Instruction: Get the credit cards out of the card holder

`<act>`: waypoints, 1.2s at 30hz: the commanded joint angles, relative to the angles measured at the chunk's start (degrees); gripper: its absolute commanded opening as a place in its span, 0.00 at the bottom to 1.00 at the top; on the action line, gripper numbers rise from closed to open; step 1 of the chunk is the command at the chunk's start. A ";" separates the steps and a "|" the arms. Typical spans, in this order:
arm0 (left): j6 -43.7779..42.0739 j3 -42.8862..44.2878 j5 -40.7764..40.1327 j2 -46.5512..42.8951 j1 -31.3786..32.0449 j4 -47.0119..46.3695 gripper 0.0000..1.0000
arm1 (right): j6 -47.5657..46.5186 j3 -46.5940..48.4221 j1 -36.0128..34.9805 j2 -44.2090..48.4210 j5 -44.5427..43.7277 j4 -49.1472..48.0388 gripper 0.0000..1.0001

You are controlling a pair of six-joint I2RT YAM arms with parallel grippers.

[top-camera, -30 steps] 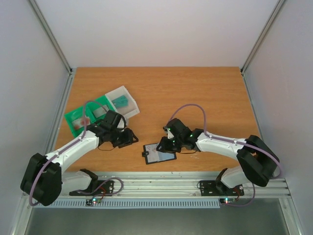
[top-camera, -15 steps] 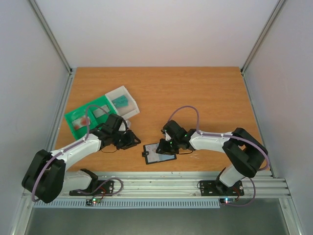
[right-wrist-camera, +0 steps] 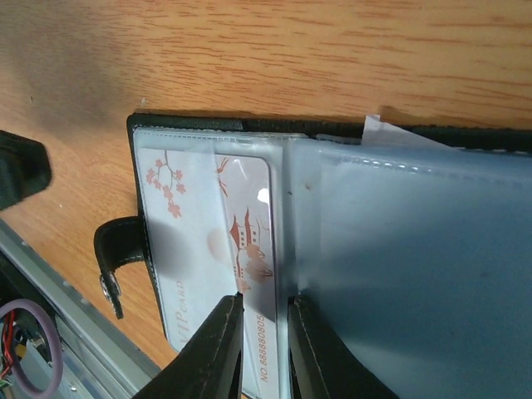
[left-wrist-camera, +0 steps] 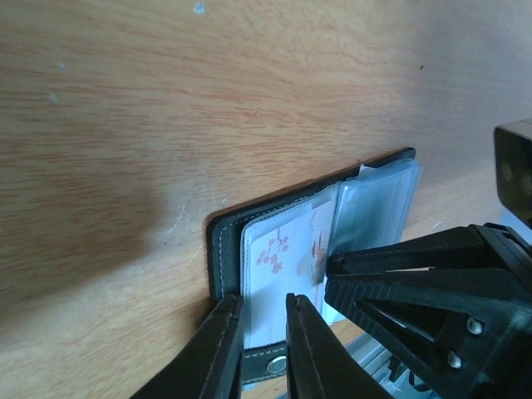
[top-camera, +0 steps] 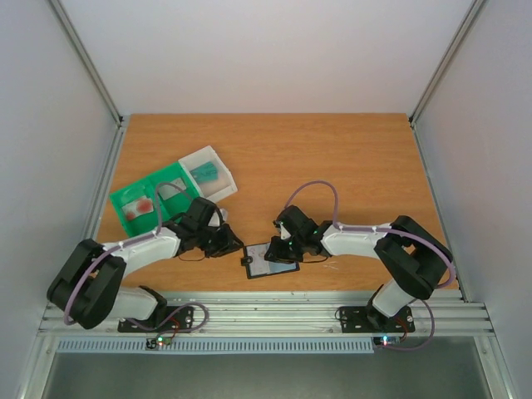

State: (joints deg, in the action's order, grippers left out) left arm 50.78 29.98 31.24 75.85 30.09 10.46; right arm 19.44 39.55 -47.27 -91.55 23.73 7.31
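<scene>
Overhead, you see the card holder (top-camera: 270,261) open near the tabletop's (top-camera: 332,158) front edge, with the left gripper (top-camera: 238,246) at its left end and right gripper (top-camera: 278,248) over its middle. Left wrist: jaws nearly together at its tab edge. Right wrist: likewise over a sleeved credit card (right-wrist-camera: 208,224). You cannot tell whether either clamps.

Light was bright and even, with a soft shadow on the table (left-wrist-camera: 249,100) up-left of the left hand (left-wrist-camera: 262,303). A small glare spot sat on the card holder (right-wrist-camera: 332,249) just above the right hand (right-wrist-camera: 264,303).
</scene>
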 commanded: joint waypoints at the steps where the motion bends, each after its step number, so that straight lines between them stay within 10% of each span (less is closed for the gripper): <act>1: 1.04 0.35 -0.47 3.50 1.85 -5.62 0.15 | -0.26 -2.22 -0.37 -0.43 -2.42 -0.96 0.17; 22: 1.29 1.22 -3.19 9.45 4.84 -7.00 0.00 | 1.02 -3.56 -0.37 0.76 -4.00 -2.64 0.17; 36: 2.94 3.82 -3.94 4.43 6.11 -4.52 0.18 | 1.58 -5.18 -0.37 2.60 -4.83 -3.53 0.17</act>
State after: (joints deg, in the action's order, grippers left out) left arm 53.43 32.10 27.86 80.68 35.62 6.50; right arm 20.78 35.92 -47.33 -89.71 22.20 1.93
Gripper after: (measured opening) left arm 0.164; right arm 0.168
